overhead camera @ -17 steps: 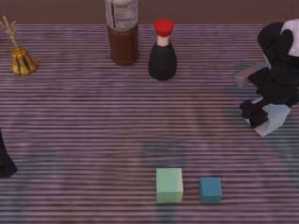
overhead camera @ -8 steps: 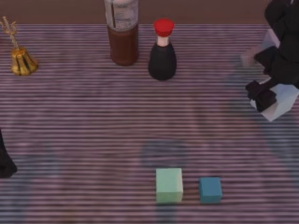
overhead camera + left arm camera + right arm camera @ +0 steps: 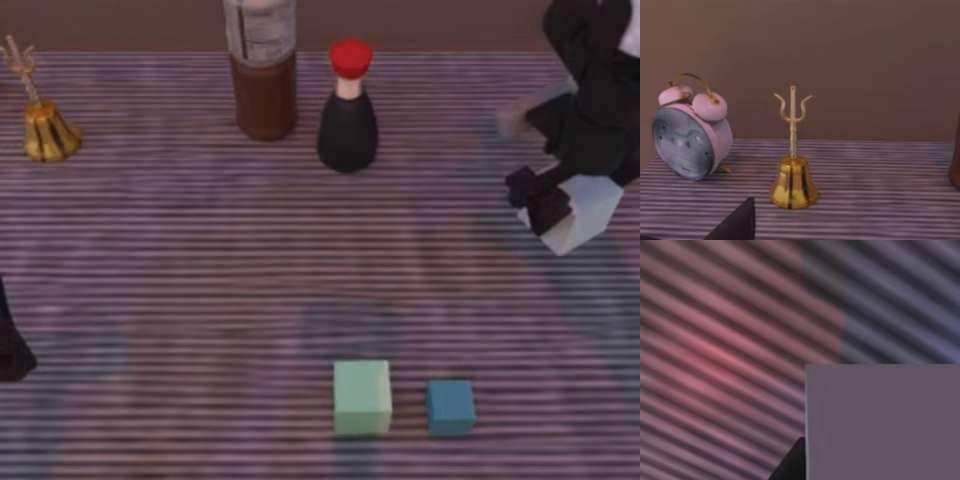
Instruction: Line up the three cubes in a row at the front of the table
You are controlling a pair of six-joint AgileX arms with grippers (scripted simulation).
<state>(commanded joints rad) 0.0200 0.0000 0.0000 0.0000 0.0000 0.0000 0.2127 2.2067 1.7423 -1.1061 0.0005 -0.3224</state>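
Lilac-white, the largest of the 3 cubes hangs tilted in the right end effector above the right side of the striped table, its dark fingers closed against the cube's faces. In the right wrist view that cube fills the lower corner over the stripes. Near the front edge the mint-green cube and the small teal-blue cube sit side by side, slightly apart. At the back stand a brown bottle, a red-capped soy sauce bottle and a gold bell. My left arm is parked at the left edge; its wrist view shows the bell and a pink alarm clock.
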